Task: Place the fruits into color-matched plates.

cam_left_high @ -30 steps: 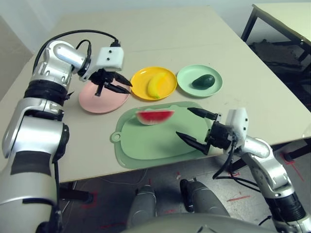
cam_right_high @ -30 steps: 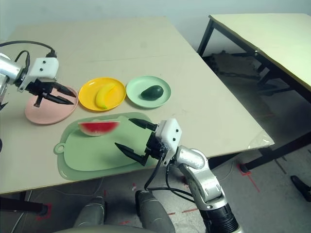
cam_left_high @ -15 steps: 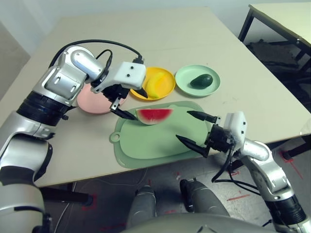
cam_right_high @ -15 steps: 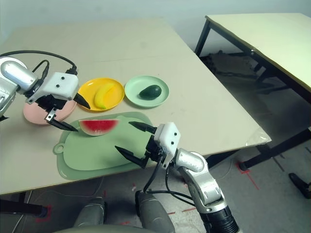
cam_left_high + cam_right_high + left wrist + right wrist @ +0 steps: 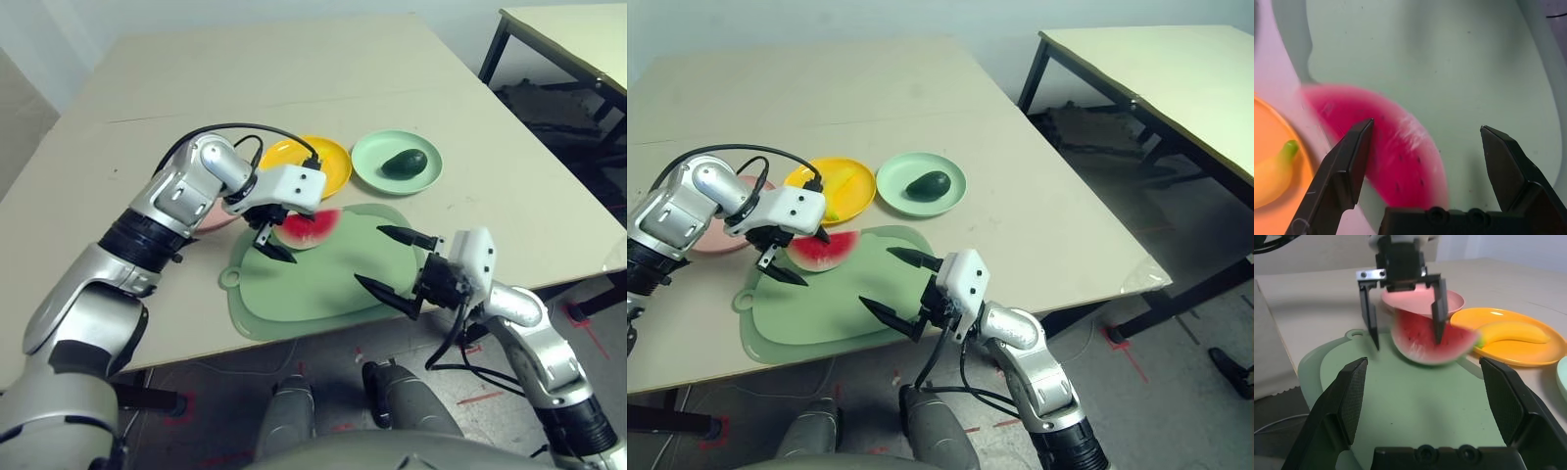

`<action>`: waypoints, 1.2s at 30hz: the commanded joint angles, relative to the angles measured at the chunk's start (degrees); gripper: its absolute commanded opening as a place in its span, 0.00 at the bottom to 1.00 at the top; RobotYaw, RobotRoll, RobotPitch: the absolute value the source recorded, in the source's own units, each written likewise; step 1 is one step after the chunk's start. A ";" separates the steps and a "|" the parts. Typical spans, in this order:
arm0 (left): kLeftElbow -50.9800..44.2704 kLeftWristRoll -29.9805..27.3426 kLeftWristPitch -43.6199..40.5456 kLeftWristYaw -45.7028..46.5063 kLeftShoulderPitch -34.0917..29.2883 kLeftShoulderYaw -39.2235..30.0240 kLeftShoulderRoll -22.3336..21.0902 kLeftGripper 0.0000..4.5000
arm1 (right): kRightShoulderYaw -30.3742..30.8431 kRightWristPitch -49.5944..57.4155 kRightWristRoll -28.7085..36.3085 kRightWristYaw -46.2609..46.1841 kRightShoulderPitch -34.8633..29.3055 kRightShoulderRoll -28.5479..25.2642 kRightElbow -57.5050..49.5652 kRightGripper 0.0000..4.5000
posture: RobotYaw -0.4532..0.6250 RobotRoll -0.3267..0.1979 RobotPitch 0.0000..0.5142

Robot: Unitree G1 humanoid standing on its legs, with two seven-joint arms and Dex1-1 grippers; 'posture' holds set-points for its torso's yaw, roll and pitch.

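A pale beige counter [image 5: 294, 69] fills the middle of the scene, with a faint seam line running across its top; on its near part lies a large rounded green mat [image 5: 323, 284] with a small loop tab [image 5: 230, 279] at one end, its near edge reaching the counter's front edge; to the far right stands a second table [image 5: 1176, 69] on black legs; the grey floor [image 5: 1176, 392] below carries red tape marks [image 5: 1127, 357].
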State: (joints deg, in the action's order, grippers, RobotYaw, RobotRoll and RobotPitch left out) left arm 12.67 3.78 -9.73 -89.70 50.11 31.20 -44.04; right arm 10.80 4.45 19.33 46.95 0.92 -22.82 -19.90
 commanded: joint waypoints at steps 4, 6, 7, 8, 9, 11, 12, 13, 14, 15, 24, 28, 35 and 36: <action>2.93 2.71 2.33 0.32 -1.11 0.06 1.07 0.99 | 0.07 -0.28 -0.49 -0.25 -0.59 -0.83 -1.24 1.00 | 0.29 0.62 0.16; 3.46 3.08 2.73 0.37 -1.03 -0.01 1.52 0.99 | 0.14 -0.23 -0.53 -0.37 -0.59 -0.94 -1.34 1.00 | 0.29 0.62 0.16; 3.57 3.23 2.86 0.32 -1.05 -0.06 1.72 0.99 | 0.21 -0.24 -0.56 -0.40 -0.54 -0.97 -1.32 1.00 | 0.29 0.62 0.15; 3.64 3.38 2.99 0.27 -1.10 -0.13 1.88 0.99 | 0.28 -0.27 -0.61 -0.42 -0.49 -0.99 -1.29 1.00 | 0.29 0.62 0.15; 3.67 3.49 3.10 0.22 -1.15 -0.20 2.02 0.99 | 0.35 -0.30 -0.67 -0.44 -0.41 -0.98 -1.24 1.00 | 0.29 0.62 0.15; 3.72 3.64 3.24 0.09 -1.15 -0.39 2.20 0.99 | 0.48 -0.28 -0.74 -0.54 -0.21 -0.91 -1.13 1.00 | 0.29 0.62 0.15; 3.75 3.70 3.34 0.01 -1.13 -0.48 2.23 0.99 | 0.54 -0.29 -0.77 -0.57 -0.11 -0.88 -1.06 1.00 | 0.29 0.62 0.15; 3.77 3.74 3.41 -0.08 -1.08 -0.55 2.23 0.99 | 0.56 -0.35 -0.77 -0.56 -0.08 -0.86 -0.97 1.00 | 0.29 0.62 0.15; 3.86 3.80 3.52 -0.14 -1.03 -0.59 2.23 0.99 | 0.59 -0.43 -0.79 -0.54 -0.06 -0.83 -0.87 1.00 | 0.29 0.62 0.15; 3.99 3.87 3.66 -0.19 -0.97 -0.61 2.22 0.99 | 0.63 -0.52 -0.81 -0.51 -0.04 -0.79 -0.77 1.00 | 0.29 0.62 0.15; 5.04 3.93 6.00 -1.62 -0.06 -0.28 2.85 0.99 | 1.42 -1.07 -1.17 -0.81 0.67 0.01 0.11 1.00 | 0.28 0.62 0.14; 5.73 4.24 6.63 -2.17 0.48 -0.30 3.12 0.77 | 1.57 -1.33 -1.29 -1.03 0.87 0.45 0.41 1.00 | 0.28 0.62 0.13; 6.75 4.16 7.71 -2.80 1.20 2.10 1.93 0.24 | 1.42 -2.17 -1.76 -1.24 1.20 0.77 0.91 1.00 | 0.28 0.62 0.12; 6.76 3.90 7.61 -2.80 1.31 2.38 1.70 0.17 | 1.32 -2.21 -1.79 -1.25 1.30 0.76 0.98 1.00 | 0.28 0.62 0.11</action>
State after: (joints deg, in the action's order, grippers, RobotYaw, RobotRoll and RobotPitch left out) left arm 19.09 8.17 -2.12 -92.05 50.65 32.51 -41.76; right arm 11.90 2.76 18.00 45.76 1.97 -22.12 -19.53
